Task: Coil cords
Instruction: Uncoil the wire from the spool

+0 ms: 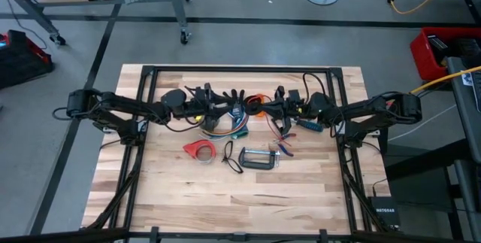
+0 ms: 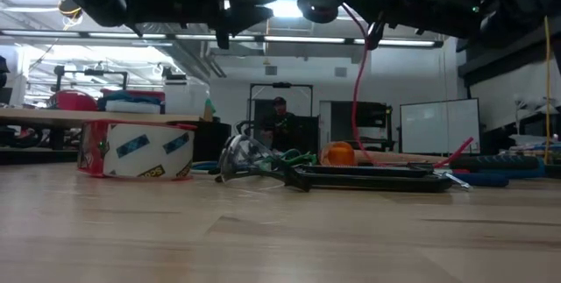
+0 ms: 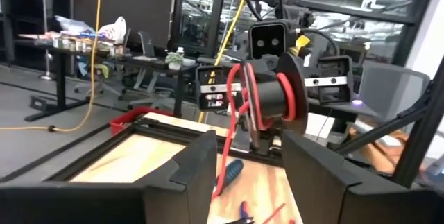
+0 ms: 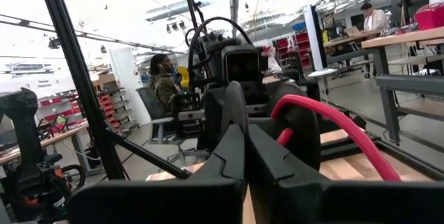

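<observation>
Both arms reach in from the sides and meet over the upper middle of the bench (image 1: 248,198) in the high view. The left pincer (image 1: 225,96) stands with its fingers (image 3: 198,161) apart, a modest gap between them and nothing inside it. Facing it just across the centre, the right pincer (image 1: 272,101) has its fingers (image 4: 267,158) pressed together; a red cord (image 4: 347,130) arcs out from beside them, and in the left wrist view that red cord (image 3: 239,109) loops around a black spool held at the right arm's tip and hangs down toward the wood. Whether the closed fingers actually pinch the cord I cannot tell.

The rest of the cords (image 1: 222,126), in red, green, blue and orange, lie in a loose bunch on the bench just below the left pincer, at the centre of the high view. Below them, left to right, sit a red tape dispenser (image 1: 199,150), a small black loop (image 1: 229,156) and a metal clamp (image 1: 258,158). A blue-handled tool (image 1: 308,124) lies under the right arm.

In the low view the dispenser (image 2: 136,150) stands at left, and a person (image 2: 279,121) shows far back in the room.
</observation>
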Available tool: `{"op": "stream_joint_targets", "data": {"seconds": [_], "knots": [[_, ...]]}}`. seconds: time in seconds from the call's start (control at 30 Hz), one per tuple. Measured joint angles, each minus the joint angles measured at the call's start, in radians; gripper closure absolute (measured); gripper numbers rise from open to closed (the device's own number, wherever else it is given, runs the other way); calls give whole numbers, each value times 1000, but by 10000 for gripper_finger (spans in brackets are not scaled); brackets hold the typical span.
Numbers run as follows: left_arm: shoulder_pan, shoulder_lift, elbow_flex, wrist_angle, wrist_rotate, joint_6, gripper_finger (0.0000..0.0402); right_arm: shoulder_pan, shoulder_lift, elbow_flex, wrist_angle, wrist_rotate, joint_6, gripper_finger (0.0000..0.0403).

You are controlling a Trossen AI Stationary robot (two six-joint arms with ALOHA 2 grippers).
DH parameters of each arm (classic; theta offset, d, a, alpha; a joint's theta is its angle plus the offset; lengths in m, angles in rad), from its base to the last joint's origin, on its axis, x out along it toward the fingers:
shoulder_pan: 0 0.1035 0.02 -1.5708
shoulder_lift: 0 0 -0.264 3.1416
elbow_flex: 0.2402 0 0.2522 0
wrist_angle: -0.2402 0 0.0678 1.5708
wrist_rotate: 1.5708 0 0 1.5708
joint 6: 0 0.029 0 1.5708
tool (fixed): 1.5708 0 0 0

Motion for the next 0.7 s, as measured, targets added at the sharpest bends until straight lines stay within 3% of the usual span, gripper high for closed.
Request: {"op": "stream_joint_targets", "data": {"seconds": [0.4,0.7], "knots": [[-69,156,0,293,4,-5,262,0,0,118,-151,7,-57,401],[-69,182,18,351,4,-6,263,0,0,138,-187,15,-78,401]]}}
